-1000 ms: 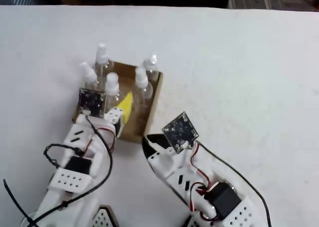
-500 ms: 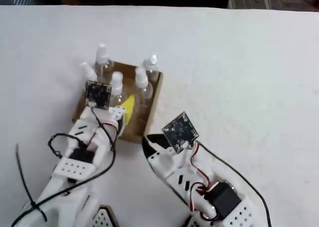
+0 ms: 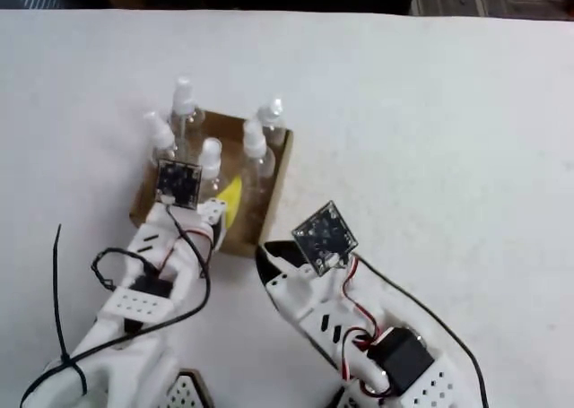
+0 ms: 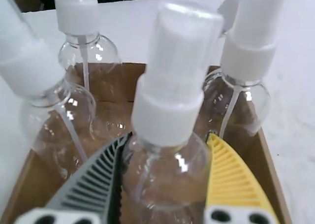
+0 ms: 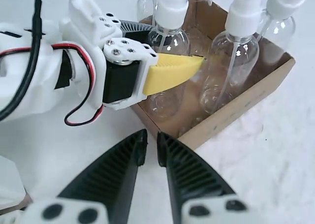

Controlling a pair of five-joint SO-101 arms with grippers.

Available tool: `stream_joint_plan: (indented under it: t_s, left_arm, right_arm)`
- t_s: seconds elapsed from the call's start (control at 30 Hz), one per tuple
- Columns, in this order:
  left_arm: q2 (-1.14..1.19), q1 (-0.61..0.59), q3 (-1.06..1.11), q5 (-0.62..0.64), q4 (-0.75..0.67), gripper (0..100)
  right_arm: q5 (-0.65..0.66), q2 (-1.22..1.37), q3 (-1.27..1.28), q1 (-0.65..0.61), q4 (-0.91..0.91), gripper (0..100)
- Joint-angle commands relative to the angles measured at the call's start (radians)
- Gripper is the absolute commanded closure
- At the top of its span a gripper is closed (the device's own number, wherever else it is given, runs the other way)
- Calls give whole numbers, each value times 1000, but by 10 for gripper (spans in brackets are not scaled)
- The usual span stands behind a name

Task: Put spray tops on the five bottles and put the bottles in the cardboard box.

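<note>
The open cardboard box point(image 3: 280, 166) stands left of the table's middle and holds several clear bottles with white spray tops. My left gripper point(image 3: 215, 182) reaches into it from the near side. Its grey finger point(image 4: 98, 179) and yellow finger point(image 4: 231, 184) are shut on the nearest bottle point(image 4: 165, 170), which stands upright low in the box point(image 4: 29, 189). The right wrist view shows that yellow finger point(image 5: 172, 69) lying against the bottle point(image 5: 167, 39). My right gripper point(image 3: 263, 254) sits just outside the box's near corner point(image 5: 236, 111), and its black fingers point(image 5: 177, 170) are shut on nothing.
The other bottles point(image 3: 254, 143) stand close around the held one, their tops above the box rim. The white table point(image 3: 430, 112) spreads wide to the right and behind. Both arms' bodies and cables crowd the near edge.
My left arm has shifted a little to the right and forward, carrying its bottle slightly deeper into the box. The right arm has not moved.
</note>
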Motion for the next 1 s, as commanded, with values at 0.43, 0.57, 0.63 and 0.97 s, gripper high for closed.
stream_joint_plan:
  t_s: [0.43,0.57,0.63,0.97]
  left_arm:
    - [76,-18,8,-14,-32,758]
    - [74,-48,9,-14,-32,742]
    - [74,-59,9,-14,-32,740]
    - [73,-56,12,-14,-32,740]
  right_arm:
    - [9,-8,-8,7,-22,982]
    - [9,-8,-8,7,-22,982]
    - [9,-8,-8,7,-22,982]
    - [9,-8,-8,7,-22,982]
